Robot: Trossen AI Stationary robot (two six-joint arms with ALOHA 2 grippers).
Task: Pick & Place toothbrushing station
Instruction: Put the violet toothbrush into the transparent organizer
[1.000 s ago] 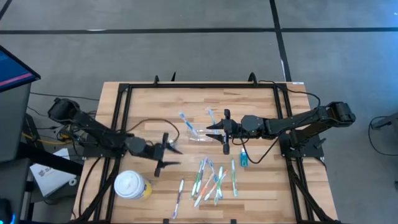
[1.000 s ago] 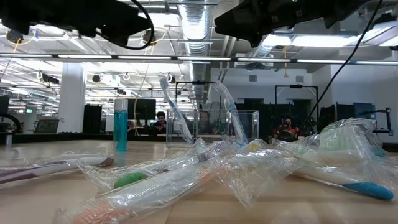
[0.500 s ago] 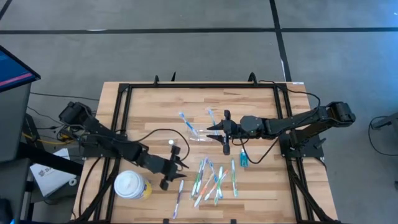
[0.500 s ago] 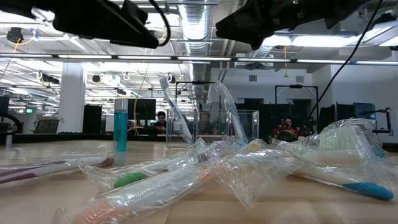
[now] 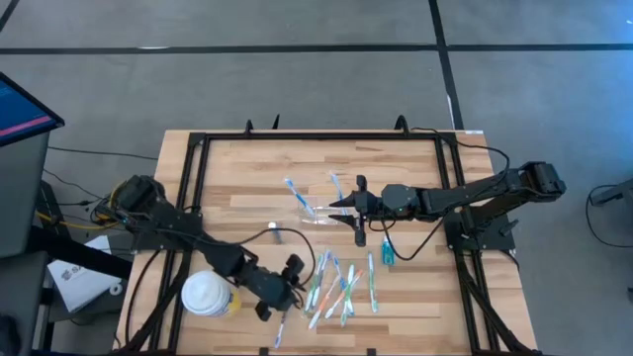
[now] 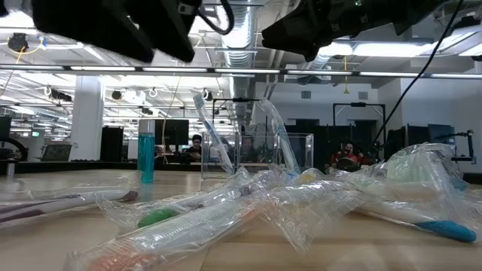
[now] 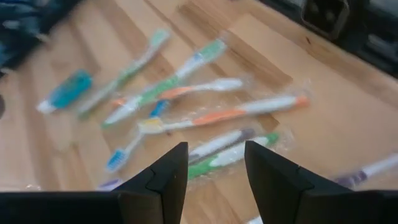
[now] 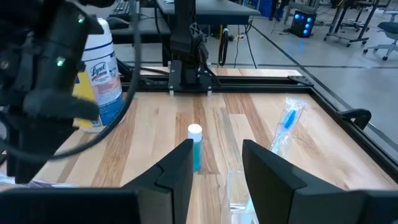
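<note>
My left pincer (image 7: 214, 169) hangs over the loose pile of wrapped toothbrushes (image 5: 336, 287), on the side of the toothbrushing station (image 5: 316, 211) nearest the bench's (image 5: 237, 168) front edge. Its fingers are partly open with nothing between them.

The station stands upright near the middle of the bench. It is a clear oblong holder with two wrapped brushes (image 6: 212, 138) leaning out of it.

My right pincer (image 8: 216, 168) sits just beside the station's right end, fingers apart. A clear wall of the holder shows in the gap, and I see no clamp on it.

A small blue tube (image 5: 387, 254) stands near the station, past the right pincer. The white-lidded yellow cup (image 5: 208, 295) is well apart from the station, beyond the left arm.
</note>
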